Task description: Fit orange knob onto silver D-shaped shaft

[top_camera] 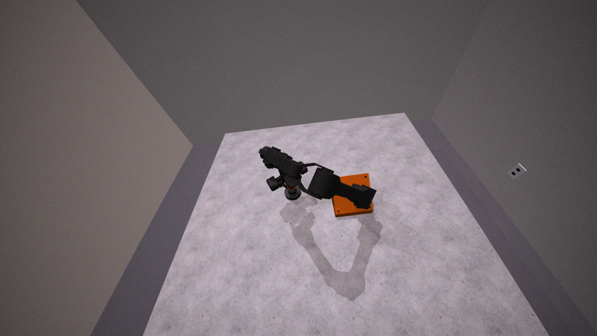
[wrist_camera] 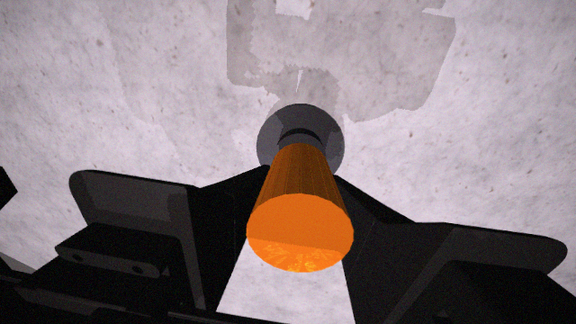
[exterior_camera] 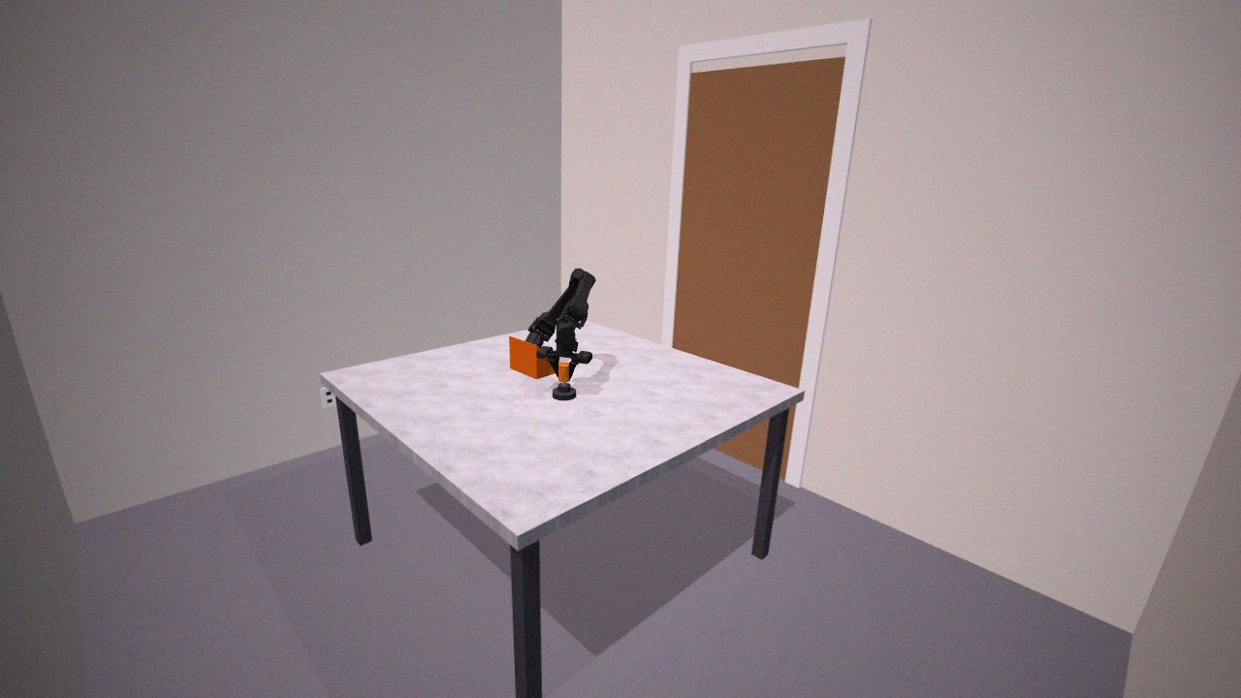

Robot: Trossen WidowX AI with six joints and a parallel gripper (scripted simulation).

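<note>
My gripper (wrist_camera: 299,175) is shut on the orange knob (top_camera: 291,189) (exterior_camera: 563,372) (wrist_camera: 299,227), one finger on each side. The knob is upright, its round top towards the wrist camera. The dark round pedestal (top_camera: 293,196) (exterior_camera: 563,394) (wrist_camera: 270,135) stands on the table directly below it. In the exterior view the knob's lower end is just above the pedestal's raised middle, with a small gap between them. The silver shaft, the knob's hole and both flat sides are hidden, so I cannot tell whether the flats line up.
An orange block (top_camera: 354,206) (exterior_camera: 524,357) with small dark holes lies under the arm's base, close to the pedestal. The arm reaches over it. The pale table (top_camera: 258,267) (exterior_camera: 486,451) carries the arm's shadow beside the pedestal.
</note>
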